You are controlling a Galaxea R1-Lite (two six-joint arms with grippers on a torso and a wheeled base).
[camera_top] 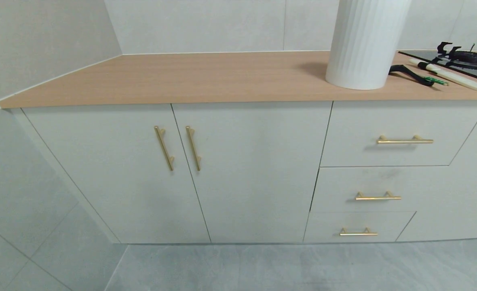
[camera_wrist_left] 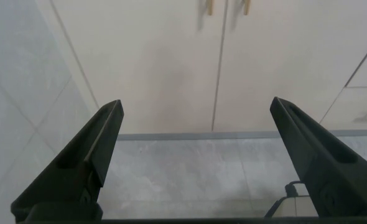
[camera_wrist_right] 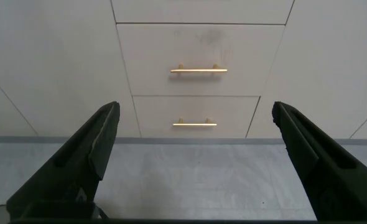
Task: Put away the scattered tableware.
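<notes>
Lying at the right end of the wooden tabletop [camera_top: 182, 79], between a white ribbed cylinder [camera_top: 364, 44] and a stove [camera_top: 465, 58], a black-handled utensil [camera_top: 410, 74], a cream utensil [camera_top: 448, 74] and a small green piece [camera_top: 436, 81] sat well apart from both tools. The left tool [camera_wrist_left: 195, 106] hung low, spread wide, facing the cabinet doors [camera_wrist_left: 171, 62]. The right tool [camera_wrist_right: 195, 107], equally wide, faced the lower drawers [camera_wrist_right: 199, 53]. The cylinder's top and the stove's far side were cut off.

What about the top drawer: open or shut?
Shut. The top drawer sits flush with the cabinet door beside it, no gap showing.
</notes>
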